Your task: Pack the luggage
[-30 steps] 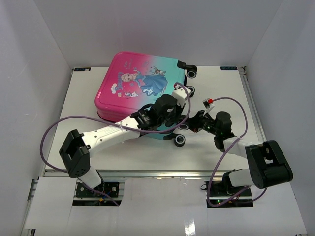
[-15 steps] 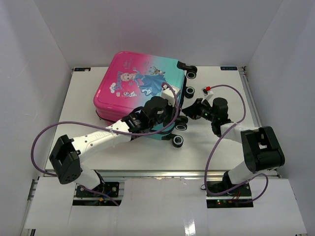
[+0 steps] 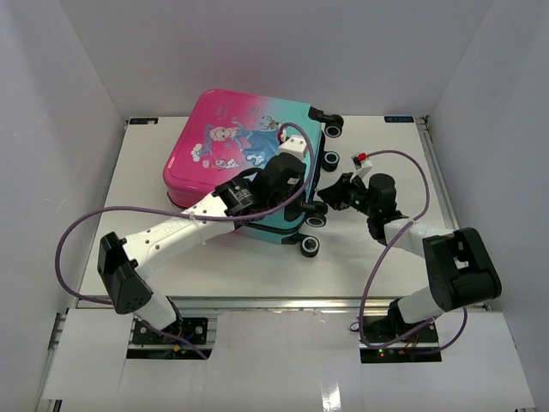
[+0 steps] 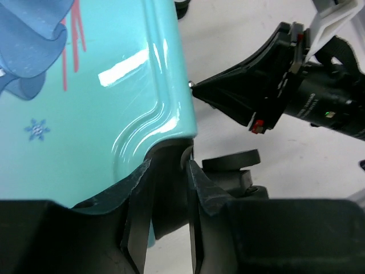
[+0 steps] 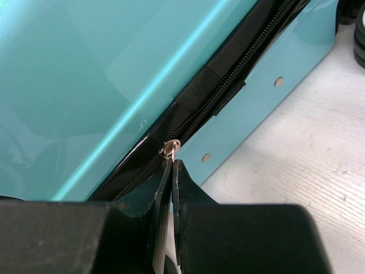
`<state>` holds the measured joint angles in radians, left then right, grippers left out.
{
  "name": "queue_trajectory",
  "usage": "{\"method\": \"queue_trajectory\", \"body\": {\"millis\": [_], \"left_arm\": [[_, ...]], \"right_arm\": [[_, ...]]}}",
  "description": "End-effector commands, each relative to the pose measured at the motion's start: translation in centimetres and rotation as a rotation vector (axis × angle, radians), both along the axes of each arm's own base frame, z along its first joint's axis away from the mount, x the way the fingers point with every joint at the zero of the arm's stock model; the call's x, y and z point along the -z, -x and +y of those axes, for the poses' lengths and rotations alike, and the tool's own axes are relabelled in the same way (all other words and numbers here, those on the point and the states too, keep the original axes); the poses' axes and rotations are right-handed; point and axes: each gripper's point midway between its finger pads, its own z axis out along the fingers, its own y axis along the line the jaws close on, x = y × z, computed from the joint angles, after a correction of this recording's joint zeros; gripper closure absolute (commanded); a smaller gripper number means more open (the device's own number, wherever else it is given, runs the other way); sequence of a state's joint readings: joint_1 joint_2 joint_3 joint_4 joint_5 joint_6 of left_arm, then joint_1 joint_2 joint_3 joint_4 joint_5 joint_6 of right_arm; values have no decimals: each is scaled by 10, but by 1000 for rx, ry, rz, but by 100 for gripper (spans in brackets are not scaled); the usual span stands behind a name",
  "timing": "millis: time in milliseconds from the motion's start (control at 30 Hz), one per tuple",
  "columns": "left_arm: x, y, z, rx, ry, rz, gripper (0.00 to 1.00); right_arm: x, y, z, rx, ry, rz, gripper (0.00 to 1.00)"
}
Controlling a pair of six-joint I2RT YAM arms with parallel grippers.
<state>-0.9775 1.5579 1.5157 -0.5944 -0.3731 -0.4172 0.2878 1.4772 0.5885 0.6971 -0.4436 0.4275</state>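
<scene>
The luggage (image 3: 232,142) lies flat and closed on the table, its pink-to-teal princess shell facing up and its black wheels (image 3: 310,247) on the right side. My left gripper (image 3: 300,206) reaches over the teal end. In the left wrist view its jaws (image 4: 168,174) are closing on the black trim at the shell's corner (image 4: 85,85). My right gripper (image 3: 333,197) is beside the wheeled side. In the right wrist view it (image 5: 172,164) is shut on the metal zipper pull (image 5: 170,148) of the black zipper between the teal shells (image 5: 85,68).
White walls enclose the table on three sides. Purple cables loop from both arms over the near table. More wheels stand at the far right corner of the case (image 3: 333,127). The right gripper's tip shows in the left wrist view (image 4: 197,85).
Both grippers have moved toward the far side along the suitcase's wheeled edge. The right gripper carries the zipper pull with it. The left arm's elbow swung left.
</scene>
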Motion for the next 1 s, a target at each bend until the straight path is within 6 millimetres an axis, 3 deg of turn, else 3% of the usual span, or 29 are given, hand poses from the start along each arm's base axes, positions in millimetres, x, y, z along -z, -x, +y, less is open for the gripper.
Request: {"method": "queue_trajectory", "body": {"millis": [0,33,133,233,267,400,467,567,700,833,967], "left_arm": [[-8,3,14,-145,-158,-69,63],[3,-7,7,-164,-216,-80,63],[-10,-26,-26,-166,-227,-160,63],[6,-42,-64,-121,-258,-182,63],[27,-47,-73,-106,-301,-171,63],[49,-53,-80,-105,-361,-141,73],[70,-51,-70,-130,-423,-78,78],[94,-48,-33,-261,-531,0,86],[120,-20,19,-313,-670,90,81],[129,2,82,-428,-712,123,79],[138,10,122,-461,-638,169,79]], "right_arm": [[-20,-7,-5,48,12,-95,92],[-19,-6,-4,47,15,-95,92],[-14,-4,0,40,22,-89,92],[-7,-2,2,37,33,-79,92],[-6,-1,3,34,40,-82,92],[0,5,5,30,59,-81,92],[2,8,4,36,70,-82,92],[4,12,-1,50,79,-78,92],[-3,20,-3,61,75,-95,92],[-9,32,9,50,73,-113,92],[-12,48,36,24,79,-123,92]]}}
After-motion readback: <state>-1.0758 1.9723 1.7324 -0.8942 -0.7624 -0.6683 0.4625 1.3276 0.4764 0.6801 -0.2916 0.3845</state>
